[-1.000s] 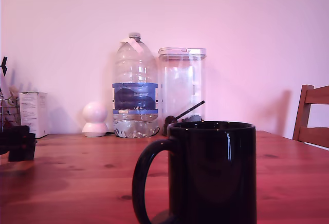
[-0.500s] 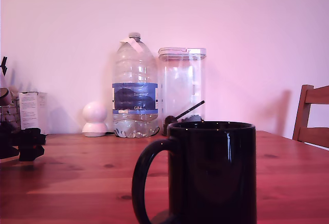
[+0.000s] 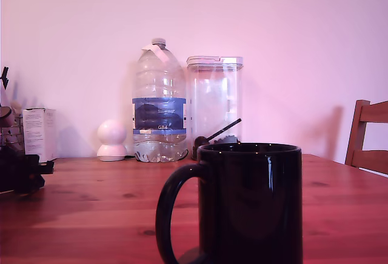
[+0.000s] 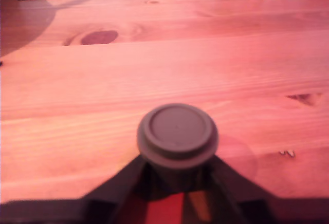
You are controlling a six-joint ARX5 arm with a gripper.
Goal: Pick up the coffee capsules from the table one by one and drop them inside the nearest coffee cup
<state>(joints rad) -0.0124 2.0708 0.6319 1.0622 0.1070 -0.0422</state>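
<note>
Table (image 3: 91,209): reddish-brown wood with grain and dark knots, spanning both views.

Coffee cup (image 3: 248,206): 1 glossy black mug, nearest the exterior camera, upright, handle toward the exterior view's left.

Water bottle (image 3: 159,103): 1 clear, blue label, at the back against the wall.

Canister (image 3: 214,103): 1 clear plastic, just beside the bottle on the exterior view's right; a dark scoop (image 3: 209,137) leans at its foot.

Gripper (image 4: 175,183): dark, low over the table at the exterior view's far left (image 3: 21,170), well apart from the cup, jaws closed narrowly around the capsule.

Coffee capsule (image 4: 177,134): 1 dark pod, flat round face toward the wrist camera, held between the jaws.
</note>
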